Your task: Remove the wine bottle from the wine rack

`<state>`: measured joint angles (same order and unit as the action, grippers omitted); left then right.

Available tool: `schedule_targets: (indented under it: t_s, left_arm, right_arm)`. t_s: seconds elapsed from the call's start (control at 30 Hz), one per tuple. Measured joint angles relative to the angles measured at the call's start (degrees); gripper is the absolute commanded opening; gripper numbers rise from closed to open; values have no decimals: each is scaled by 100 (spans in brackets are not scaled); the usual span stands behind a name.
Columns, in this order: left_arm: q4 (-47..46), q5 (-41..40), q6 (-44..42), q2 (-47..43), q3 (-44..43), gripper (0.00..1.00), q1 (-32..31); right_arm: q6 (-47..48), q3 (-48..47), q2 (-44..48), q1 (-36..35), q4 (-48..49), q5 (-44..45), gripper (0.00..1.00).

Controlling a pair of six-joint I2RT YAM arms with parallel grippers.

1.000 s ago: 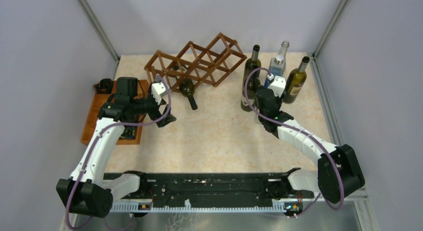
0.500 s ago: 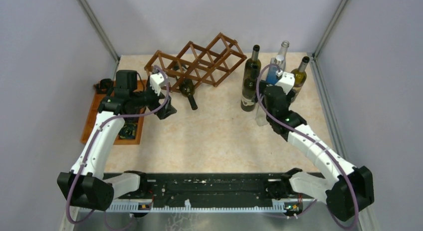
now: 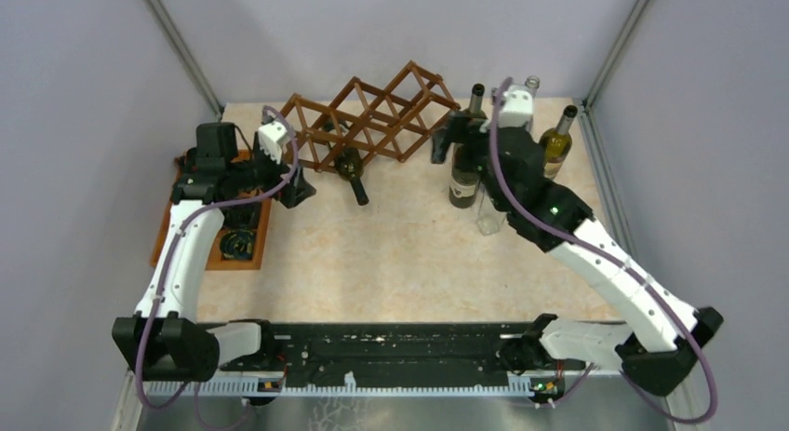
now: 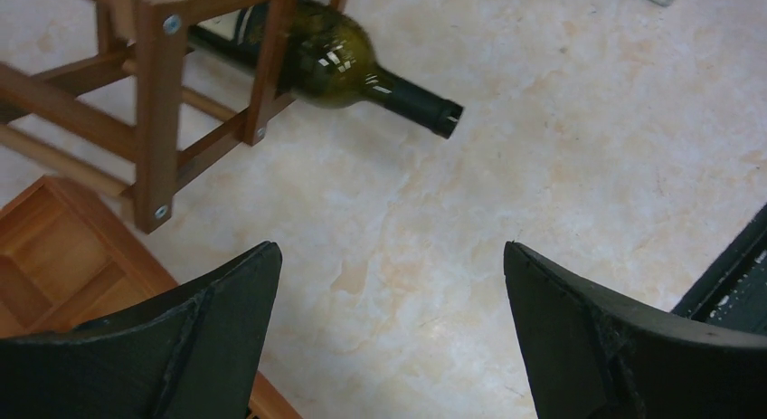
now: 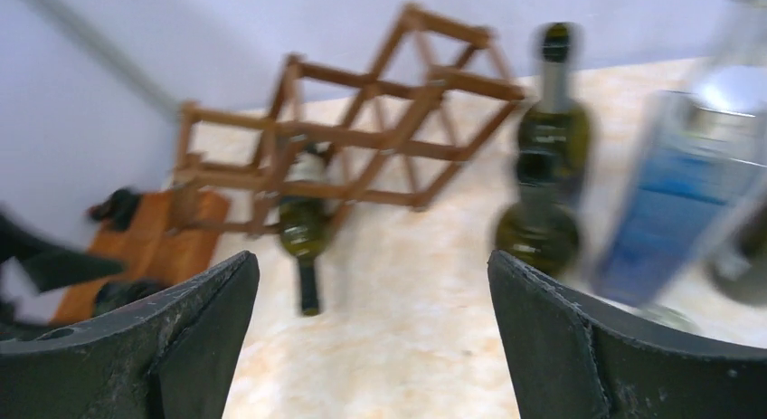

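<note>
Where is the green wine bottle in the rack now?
In the top view, the wine bottle lies in a lower cell of the wine rack, left of centre, neck toward the arms; the open left gripper hangs to its left.

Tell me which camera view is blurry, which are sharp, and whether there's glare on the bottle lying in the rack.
Right wrist view: motion-blurred, with the wine rack and the dark standing bottle smeared. Left wrist view: sharp, with small bright glints on the shoulder of the wine bottle. Top external view: sharp and evenly lit, with only soft shadows on the table.
</note>
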<state>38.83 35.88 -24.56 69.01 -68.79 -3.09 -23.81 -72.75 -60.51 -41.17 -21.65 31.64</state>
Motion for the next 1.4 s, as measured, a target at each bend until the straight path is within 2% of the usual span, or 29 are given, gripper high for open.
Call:
schedule_targets:
  t_s: [0.1,0.23,0.4,0.63,0.87,1.17,1.4]
  left_arm:
    - [-39,68,35,129,0,99,433]
    - [-101,37,31,330,13,99,922]
    - [-190,72,-96,319,267,99,1043]
    - [-260,428,-374,210,695,99,1104]
    - [-304,723,-529,181,804,99,1123]
    - [-306,876,-654,179,826,99,1123]
    - [-273,988,-767,94,876,99,1126]
  right_arm:
    - [52,-608,-688,-409,-28,-616,89]
    - [129,-1394,-2138,-610,-92,-1978,86]
    - [240,-2155,-4107,-660,-339,-3169,85]
    - [393,-2892,-5744,-586,-754,-3659,85]
    - [439,-3501,-6505,-341,-612,-3722,82]
    - [472,-3523,-6881,-299,-96,-3711,74]
    - [428,-3241,-6924,-302,654,-3574,58]
